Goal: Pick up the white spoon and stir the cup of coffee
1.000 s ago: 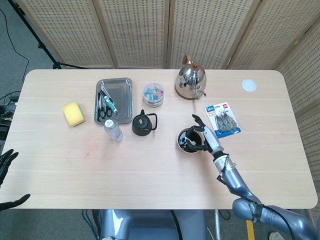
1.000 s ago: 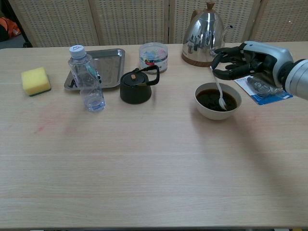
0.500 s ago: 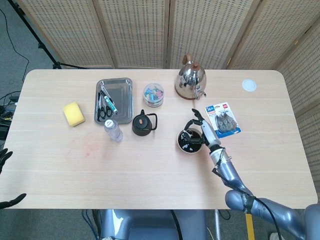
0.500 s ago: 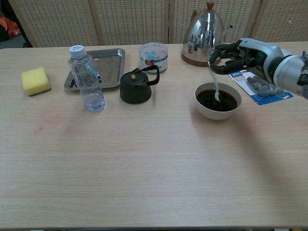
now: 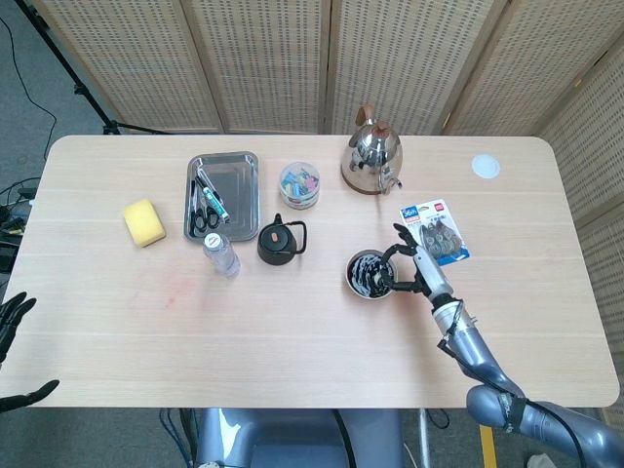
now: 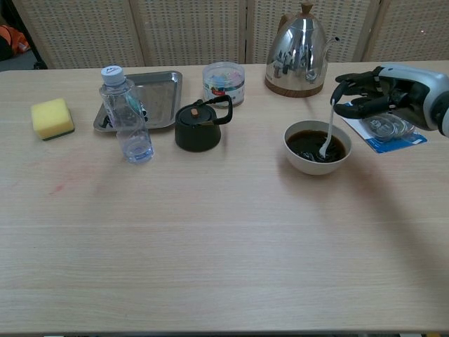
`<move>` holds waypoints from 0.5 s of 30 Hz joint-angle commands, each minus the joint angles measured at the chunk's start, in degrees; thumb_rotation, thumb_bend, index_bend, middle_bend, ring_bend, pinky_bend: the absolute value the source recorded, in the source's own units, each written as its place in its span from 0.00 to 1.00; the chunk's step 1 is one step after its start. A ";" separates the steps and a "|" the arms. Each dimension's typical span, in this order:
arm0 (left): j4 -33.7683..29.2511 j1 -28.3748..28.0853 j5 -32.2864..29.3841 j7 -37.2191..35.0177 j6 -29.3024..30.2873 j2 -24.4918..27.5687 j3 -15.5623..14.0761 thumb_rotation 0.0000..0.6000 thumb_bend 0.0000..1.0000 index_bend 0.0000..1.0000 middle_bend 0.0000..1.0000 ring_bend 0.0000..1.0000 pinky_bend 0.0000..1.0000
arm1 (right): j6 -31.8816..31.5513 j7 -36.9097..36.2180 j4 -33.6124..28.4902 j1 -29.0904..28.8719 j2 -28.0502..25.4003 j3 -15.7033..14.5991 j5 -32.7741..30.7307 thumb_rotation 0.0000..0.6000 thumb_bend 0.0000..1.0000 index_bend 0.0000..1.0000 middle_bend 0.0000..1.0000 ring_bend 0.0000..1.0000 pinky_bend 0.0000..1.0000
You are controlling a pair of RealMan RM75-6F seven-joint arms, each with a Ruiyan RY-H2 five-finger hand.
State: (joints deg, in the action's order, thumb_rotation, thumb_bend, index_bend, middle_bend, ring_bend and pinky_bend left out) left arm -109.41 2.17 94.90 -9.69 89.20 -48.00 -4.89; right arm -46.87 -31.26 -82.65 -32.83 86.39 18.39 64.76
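Note:
A white cup [image 6: 317, 159] of dark coffee [image 6: 316, 145] stands on the table right of centre, also seen from above as the cup [image 5: 368, 275]. My right hand [image 6: 382, 92] hovers just right of the cup and pinches the top of the white spoon [image 6: 327, 130]. The spoon stands nearly upright with its bowl dipped in the coffee. In the head view the right hand [image 5: 419, 270] reaches over the cup's right rim. My left hand [image 5: 14, 348] hangs off the table's near left edge, fingers apart, holding nothing.
A black teapot [image 6: 199, 126] sits left of the cup, and a steel kettle [image 6: 299, 50] behind it. A blue blister pack [image 6: 382, 128] lies under my right hand. Further left are a water bottle [image 6: 125, 115], a metal tray [image 6: 149, 100], a round tub [image 6: 223, 83] and a yellow sponge [image 6: 52, 118].
My right hand has shifted a little to the right, from over the cup's far side to its right side, carrying the spoon handle with it; the spoon bowl stays in the coffee. The left hand barely moved.

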 commanded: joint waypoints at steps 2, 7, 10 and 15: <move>-0.01 -0.01 -0.09 0.00 -0.03 0.01 0.02 1.00 0.00 0.00 0.00 0.00 0.00 | 0.20 -0.77 -0.60 -0.03 0.19 -0.19 0.62 1.00 0.54 0.61 0.00 0.00 0.00; 0.07 -0.01 -0.24 -0.38 0.04 0.14 0.07 1.00 0.00 0.00 0.00 0.00 0.00 | 0.30 -0.67 -0.39 -1.04 1.94 0.08 0.61 1.00 0.54 0.61 0.00 0.00 0.00; 0.34 0.03 -0.43 -1.22 0.21 0.36 0.13 1.00 0.00 0.00 0.00 0.00 0.00 | 0.48 0.56 1.42 -2.74 4.70 0.90 -0.59 1.00 0.54 0.61 0.00 0.00 0.00; 0.69 0.01 -0.52 -2.08 0.40 0.61 0.24 1.00 0.00 0.00 0.00 0.00 0.00 | 0.53 2.35 4.98 -4.55 7.62 2.18 -3.02 1.00 0.54 0.61 0.00 0.00 0.00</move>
State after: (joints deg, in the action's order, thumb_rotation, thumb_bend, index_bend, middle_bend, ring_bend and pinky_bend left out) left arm -108.75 2.17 94.38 -11.76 89.58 -47.41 -4.66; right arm -46.39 -29.59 -78.72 -36.68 93.13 19.99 62.62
